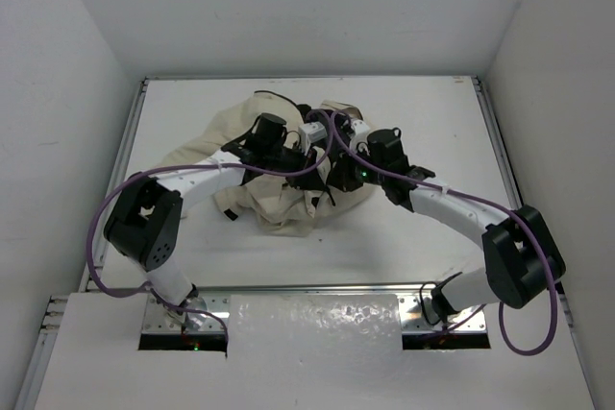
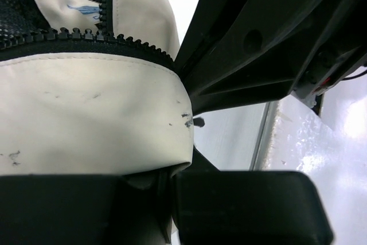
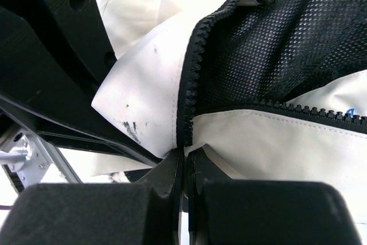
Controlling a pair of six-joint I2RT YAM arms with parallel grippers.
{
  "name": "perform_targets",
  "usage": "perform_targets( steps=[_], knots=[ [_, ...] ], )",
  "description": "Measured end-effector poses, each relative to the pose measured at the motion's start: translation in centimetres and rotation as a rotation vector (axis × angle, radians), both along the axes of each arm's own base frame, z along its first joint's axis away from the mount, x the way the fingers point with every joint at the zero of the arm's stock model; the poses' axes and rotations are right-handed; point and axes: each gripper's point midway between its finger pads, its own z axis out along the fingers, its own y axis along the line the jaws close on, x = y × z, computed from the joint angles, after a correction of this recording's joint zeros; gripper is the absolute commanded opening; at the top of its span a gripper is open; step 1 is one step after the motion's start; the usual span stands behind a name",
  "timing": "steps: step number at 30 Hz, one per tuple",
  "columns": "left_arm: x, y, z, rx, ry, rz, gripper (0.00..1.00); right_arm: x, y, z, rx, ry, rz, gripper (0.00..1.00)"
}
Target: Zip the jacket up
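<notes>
1. The large cream-beige fabric jacket (image 1: 283, 206) lies bunched in a heap mid-way across the white counter (image 1: 413, 122), with both arms reaching into it.
2. I judge the zipping as barely begun. On the right wrist camera the rows of black zipper teeth (image 3: 186, 84) stand apart and the black mesh lining (image 3: 269, 44) shows between them.
3. I see no slider in any view; it may be hidden behind the fingers, so I cannot say whether the two ends are engaged.
4. Left to do: join the bottom ends and run the slider up the whole front.
5. The left tool (image 2: 166, 193) is clamped tight on the cream hem just below a tooth row.
6. The right tool (image 3: 184, 176) is pinched fully together on fabric at the low end of a tooth row.
7. From above, both arms bend inward, their wrists nearly meeting over the heap.
</notes>
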Motion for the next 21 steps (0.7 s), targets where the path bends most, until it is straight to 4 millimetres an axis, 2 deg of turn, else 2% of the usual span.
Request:
perform_targets(
  steps=[8,9,11,12,15,17,21],
  knots=[
    [0.2,0.5,-0.5,0.018,-0.033,-0.013,0.00,0.5,0.1,0.5,0.032,-0.005,-0.019,0.00],
    [0.2,0.6,-0.6,0.021,-0.036,-0.016,0.00,0.5,0.2,0.5,0.034,-0.006,-0.017,0.03],
    [0.3,0.8,-0.7,0.026,-0.039,-0.015,0.02,0.5,0.3,0.2,0.033,-0.002,-0.014,0.20],
    [0.4,1.0,-0.9,0.028,-0.036,-0.009,0.05,0.6,0.2,0.1,0.025,-0.004,-0.013,0.37],
    [0.2,1.7,-1.8,0.041,-0.005,0.010,0.15,0.6,-0.3,-0.4,-0.017,-0.020,-0.003,0.53],
    [0.3,2.1,-2.3,0.053,0.010,0.030,0.21,0.6,-0.7,-0.7,-0.055,-0.029,0.005,0.56],
    [0.1,2.8,-3.4,0.068,0.037,0.065,0.22,0.8,-1.5,-0.6,-0.131,-0.052,0.016,0.62]
  ],
)
